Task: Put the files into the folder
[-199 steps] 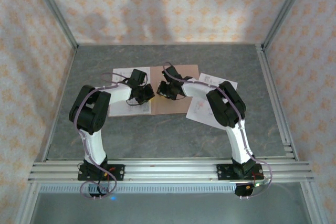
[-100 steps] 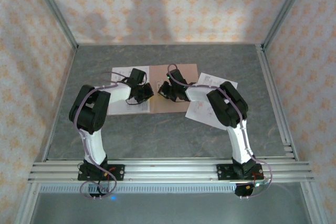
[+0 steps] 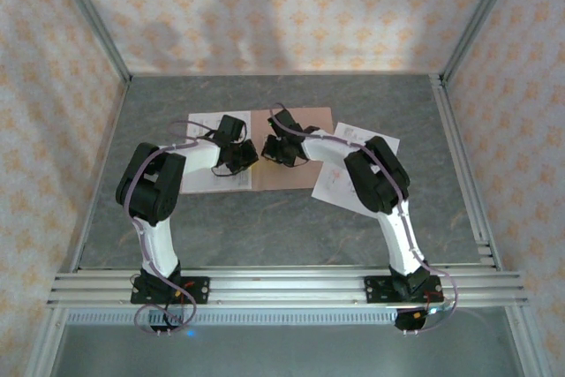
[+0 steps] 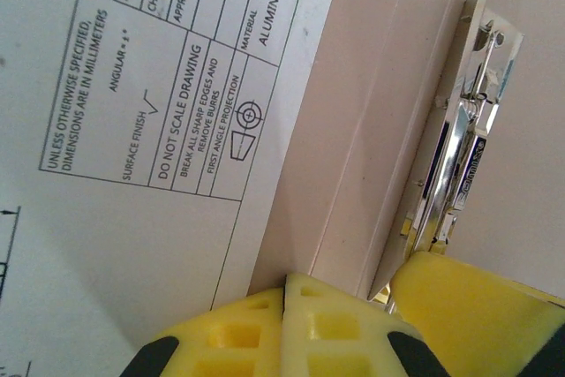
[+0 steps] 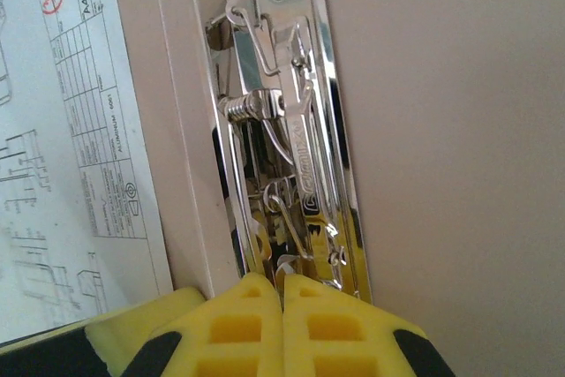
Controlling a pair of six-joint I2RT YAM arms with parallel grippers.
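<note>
Crowding the folder's (image 5: 441, 130) clip (image 5: 291, 112), both grippers closed.
Clip runs lengthwise straight ahead of the right gripper (image 5: 282, 293), the nearer; left gripper (image 4: 284, 302) just beside.

The left arm (image 3: 157, 237) and right arm (image 3: 402, 237) were white links with bulky black joints, carrying thin lilac cables; their fingers (image 4: 238, 335) were yellow with square pockets.

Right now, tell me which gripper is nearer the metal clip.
Right. The right gripper sits at the end of the metal clip; the left gripper sits at the edge of the printed sheet, the clip off to its side.
</note>
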